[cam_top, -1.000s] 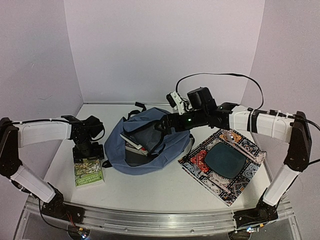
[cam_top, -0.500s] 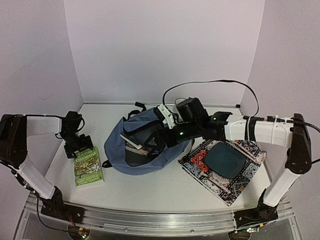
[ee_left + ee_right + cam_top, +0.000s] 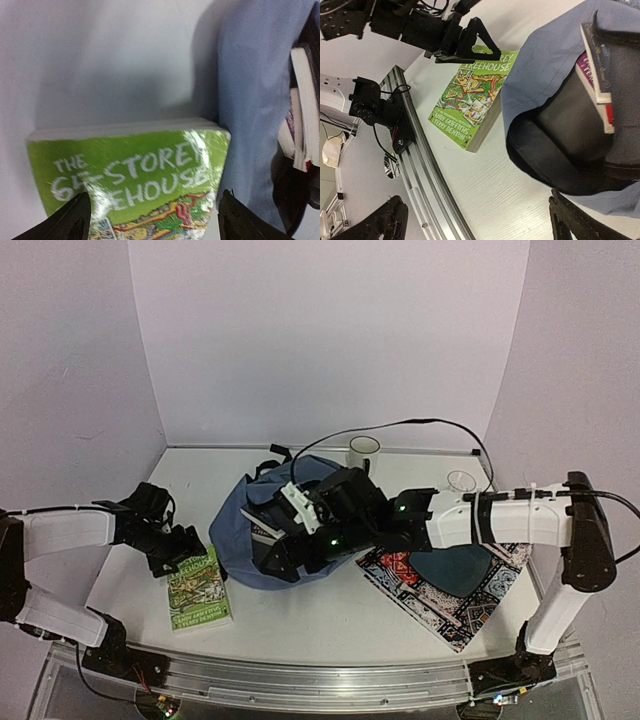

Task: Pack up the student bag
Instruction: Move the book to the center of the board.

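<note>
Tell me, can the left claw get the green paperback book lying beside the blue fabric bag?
Probably yes: the open left claw is right above the green paperback book, with nothing between them.

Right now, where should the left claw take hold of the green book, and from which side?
Probably across its two long edges near the title end, from above. The green book lies flat on the table beside the student bag, and the open left claw hovers over that end.
</note>
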You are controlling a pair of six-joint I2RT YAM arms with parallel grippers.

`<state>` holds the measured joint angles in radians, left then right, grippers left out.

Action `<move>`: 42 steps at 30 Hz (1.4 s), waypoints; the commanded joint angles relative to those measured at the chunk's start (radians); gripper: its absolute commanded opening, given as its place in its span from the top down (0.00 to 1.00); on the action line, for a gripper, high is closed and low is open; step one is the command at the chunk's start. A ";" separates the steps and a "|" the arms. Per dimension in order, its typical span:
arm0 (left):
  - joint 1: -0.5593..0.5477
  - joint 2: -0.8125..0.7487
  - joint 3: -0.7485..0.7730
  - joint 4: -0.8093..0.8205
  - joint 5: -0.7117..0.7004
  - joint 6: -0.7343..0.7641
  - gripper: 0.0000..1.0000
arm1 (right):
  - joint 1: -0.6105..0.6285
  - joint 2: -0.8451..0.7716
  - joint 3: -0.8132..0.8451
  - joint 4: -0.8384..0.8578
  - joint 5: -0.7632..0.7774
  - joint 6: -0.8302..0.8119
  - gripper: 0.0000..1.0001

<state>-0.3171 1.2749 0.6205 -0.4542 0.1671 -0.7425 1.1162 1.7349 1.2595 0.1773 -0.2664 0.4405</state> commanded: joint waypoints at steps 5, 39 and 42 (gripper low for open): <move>-0.117 -0.172 -0.084 -0.022 0.201 -0.296 0.12 | 0.067 0.119 0.054 0.007 -0.005 0.135 0.05; -0.382 0.045 -0.142 -0.046 0.162 -0.259 0.21 | 0.096 0.297 0.124 0.051 0.026 0.248 0.22; -0.450 0.055 -0.143 -0.047 0.166 -0.274 0.23 | 0.090 0.315 0.122 0.050 0.030 0.248 0.23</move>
<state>-0.6907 1.2724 0.5347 -0.4943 0.2401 -0.9959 1.2076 2.0243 1.3548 0.2275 -0.2359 0.6823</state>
